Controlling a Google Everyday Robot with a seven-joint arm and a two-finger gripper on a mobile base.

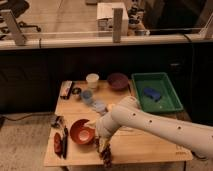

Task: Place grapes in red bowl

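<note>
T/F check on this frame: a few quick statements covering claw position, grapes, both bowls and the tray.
1. The claw is down at the dark purple grape cluster, near the wooden table's front edge, just right of the orange-red round bowl. True.
2. The grapes lie inside the orange-red bowl. False: they are outside it, to its right, by the claw.
3. The green plastic tray holds a blue object. True.
4. The maroon bowl sits touching the orange-red bowl. False: it is at the back of the table, beside the green tray, well apart from it.
</note>
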